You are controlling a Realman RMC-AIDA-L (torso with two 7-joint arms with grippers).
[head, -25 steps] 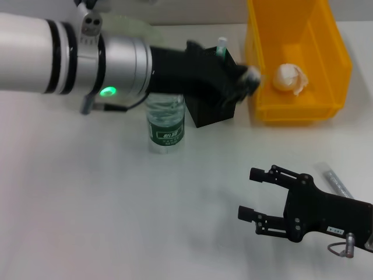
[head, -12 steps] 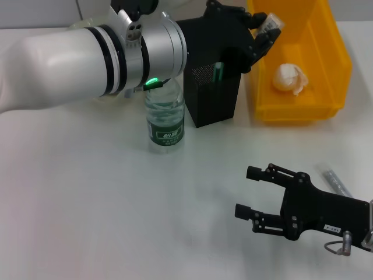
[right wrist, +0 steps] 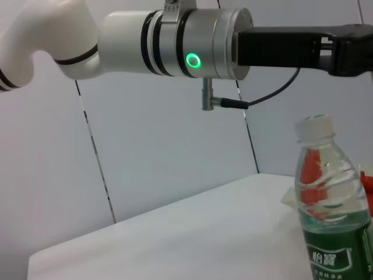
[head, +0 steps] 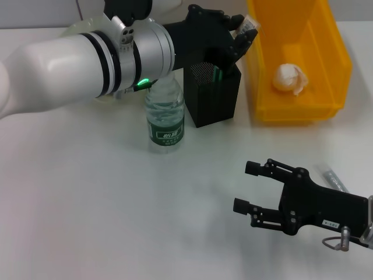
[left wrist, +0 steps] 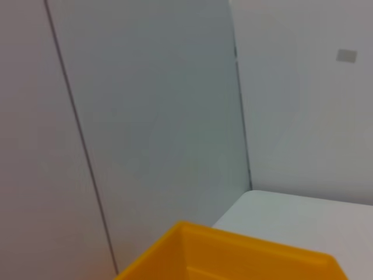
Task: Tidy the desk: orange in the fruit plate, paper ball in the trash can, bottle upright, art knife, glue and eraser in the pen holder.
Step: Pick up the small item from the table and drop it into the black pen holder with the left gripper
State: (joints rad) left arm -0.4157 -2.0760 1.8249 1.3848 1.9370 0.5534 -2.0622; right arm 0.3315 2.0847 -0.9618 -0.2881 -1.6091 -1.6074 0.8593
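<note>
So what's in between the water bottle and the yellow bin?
In the head view, the black mesh pen holder stands between the bottle and the yellow trash can, with the left pincer above it.

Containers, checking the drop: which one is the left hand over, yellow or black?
The black mesh pen holder; the left hand hangs above it, beside the yellow trash can.

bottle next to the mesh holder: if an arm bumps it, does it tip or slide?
The bottle stands upright on the desk, tall and narrow, so it probably tips rather than slides. The right wrist view seems to show it partly full, which would make it harder to knock over. Its clear plastic would likely dent under a grip.
</note>
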